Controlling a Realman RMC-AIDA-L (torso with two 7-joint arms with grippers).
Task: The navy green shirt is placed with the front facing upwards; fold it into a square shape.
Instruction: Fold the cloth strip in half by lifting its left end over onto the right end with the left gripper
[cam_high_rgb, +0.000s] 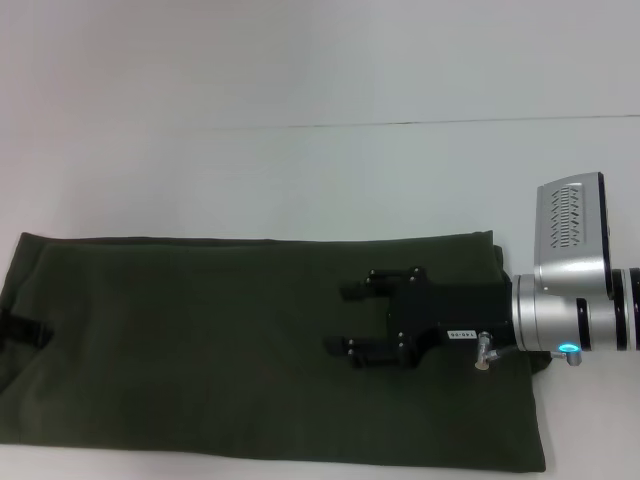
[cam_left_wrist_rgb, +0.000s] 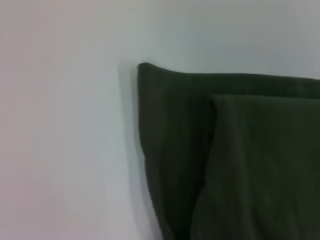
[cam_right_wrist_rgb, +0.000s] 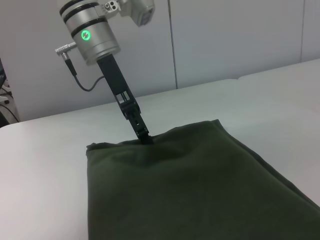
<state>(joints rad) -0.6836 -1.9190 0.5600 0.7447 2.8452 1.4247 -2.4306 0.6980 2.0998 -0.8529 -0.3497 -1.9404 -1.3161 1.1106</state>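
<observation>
Shirt folded to a long band; crosswise folds to a square outstanding.

The navy green shirt (cam_high_rgb: 200, 350) lies flat on the white bench (cam_high_rgb: 300, 170) as a wide rectangular strip across the lower half of the head view, plain green fabric uppermost, no lettering visible; judged from this, the lengthwise folds are complete and the end-to-end folds remain. The right gripper (cam_high_rgb: 345, 320) reaches in from the right edge of the frame over the strip's right portion, jaws spread apart and holding nothing; contact with the cloth cannot be confirmed. In the right wrist view the left gripper (cam_right_wrist_rgb: 145, 137) meets the strip's far end at upper centre; the state of its jaws cannot be determined.
</observation>
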